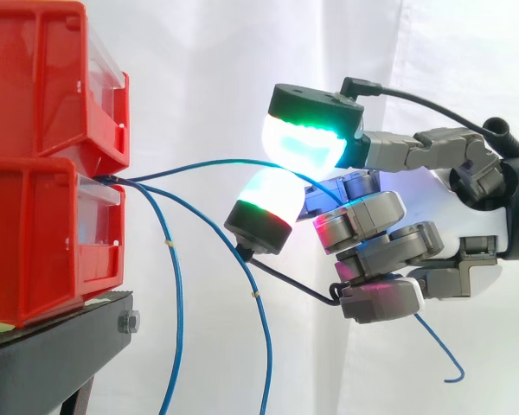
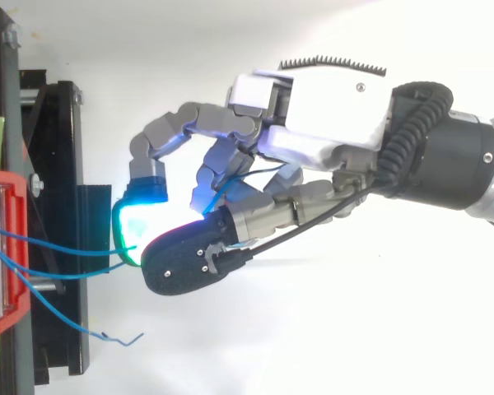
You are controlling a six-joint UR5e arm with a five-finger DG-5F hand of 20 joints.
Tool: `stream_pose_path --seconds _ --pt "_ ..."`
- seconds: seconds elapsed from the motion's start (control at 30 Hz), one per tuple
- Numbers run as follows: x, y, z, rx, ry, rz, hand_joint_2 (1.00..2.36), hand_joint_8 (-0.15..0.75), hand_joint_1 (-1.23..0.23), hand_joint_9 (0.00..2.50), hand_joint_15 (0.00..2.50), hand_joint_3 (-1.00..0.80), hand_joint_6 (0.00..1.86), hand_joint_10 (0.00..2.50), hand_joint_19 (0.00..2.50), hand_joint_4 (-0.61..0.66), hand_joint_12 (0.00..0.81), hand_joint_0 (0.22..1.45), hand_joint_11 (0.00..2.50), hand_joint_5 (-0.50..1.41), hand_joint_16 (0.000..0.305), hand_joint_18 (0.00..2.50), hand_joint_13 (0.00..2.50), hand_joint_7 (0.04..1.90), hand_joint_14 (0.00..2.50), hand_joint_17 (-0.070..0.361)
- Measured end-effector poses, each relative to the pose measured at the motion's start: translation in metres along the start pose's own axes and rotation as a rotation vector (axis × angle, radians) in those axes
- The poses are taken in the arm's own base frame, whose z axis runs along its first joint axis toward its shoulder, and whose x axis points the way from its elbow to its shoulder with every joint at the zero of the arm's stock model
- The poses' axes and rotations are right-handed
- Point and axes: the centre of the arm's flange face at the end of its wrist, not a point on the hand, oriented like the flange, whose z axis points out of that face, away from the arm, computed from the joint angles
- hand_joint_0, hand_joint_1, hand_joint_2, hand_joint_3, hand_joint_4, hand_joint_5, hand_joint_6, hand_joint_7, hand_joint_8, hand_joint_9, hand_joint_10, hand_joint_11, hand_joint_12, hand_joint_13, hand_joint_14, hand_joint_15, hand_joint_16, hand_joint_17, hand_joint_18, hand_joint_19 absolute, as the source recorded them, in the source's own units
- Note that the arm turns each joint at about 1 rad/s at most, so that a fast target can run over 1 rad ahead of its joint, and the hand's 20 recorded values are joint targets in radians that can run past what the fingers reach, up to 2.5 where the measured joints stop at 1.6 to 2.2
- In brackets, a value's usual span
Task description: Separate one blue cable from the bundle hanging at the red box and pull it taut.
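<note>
Several thin blue cables come out between the two stacked red bins (image 1: 43, 173) at the left. One blue cable (image 1: 212, 162) arcs in a shallow bow rightward from the bins into my hand (image 1: 437, 194), and its loose tail (image 1: 441, 350) hangs out below the curled fingers. The hand is shut on this cable, which runs between a green-glowing fingertip (image 1: 307, 138) and a lower white one. In the top view the same cable (image 2: 62, 244) leads from the red bin (image 2: 0, 247) to the hand (image 2: 329, 115). Two other blue cables (image 1: 175, 285) (image 1: 261, 303) hang down free.
The bins rest on a black stand (image 1: 60, 337) whose frame (image 2: 62, 164) reaches out toward the hand. A white curtain closes off the back. One free cable end (image 2: 119, 336) pokes out over the stand's edge.
</note>
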Motion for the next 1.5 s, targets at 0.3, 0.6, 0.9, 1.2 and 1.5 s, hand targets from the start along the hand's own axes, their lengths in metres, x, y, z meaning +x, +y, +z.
stream_pose_path --seconds 0.3,0.6,0.9,1.2,1.5 --pt "0.0006 0.0001 0.0 -0.001 -0.001 -0.013 1.02 0.322 -0.71 1.15 1.42 -0.07 0.89 0.5 1.17 0.09 0.377 0.64 1.64 -0.19 0.048 1.3 1.2 1.17 1.96 0.107" --pt "0.0009 0.0001 0.0 0.0 0.001 -0.017 1.02 0.33 -0.71 1.15 1.42 -0.07 0.89 0.47 1.16 0.09 0.376 0.64 1.65 -0.19 0.048 1.29 1.21 1.19 1.94 0.108" --pt "0.0008 -0.0002 -0.0004 0.003 0.001 -0.018 1.02 0.335 -0.71 1.16 1.41 -0.06 0.89 0.46 1.16 0.09 0.376 0.65 1.65 -0.19 0.048 1.29 1.21 1.19 1.92 0.109" --pt "0.0008 -0.0003 -0.0004 0.003 0.001 -0.018 1.02 0.334 -0.71 1.17 1.43 -0.06 0.89 0.44 1.15 0.09 0.376 0.65 1.67 -0.18 0.048 1.29 1.22 1.2 1.89 0.109" --pt "0.0008 -0.0003 -0.0004 0.003 0.001 -0.018 1.02 0.334 -0.71 1.18 1.43 -0.06 0.89 0.43 1.15 0.08 0.376 0.65 1.66 -0.18 0.048 1.29 1.22 1.2 1.89 0.108"
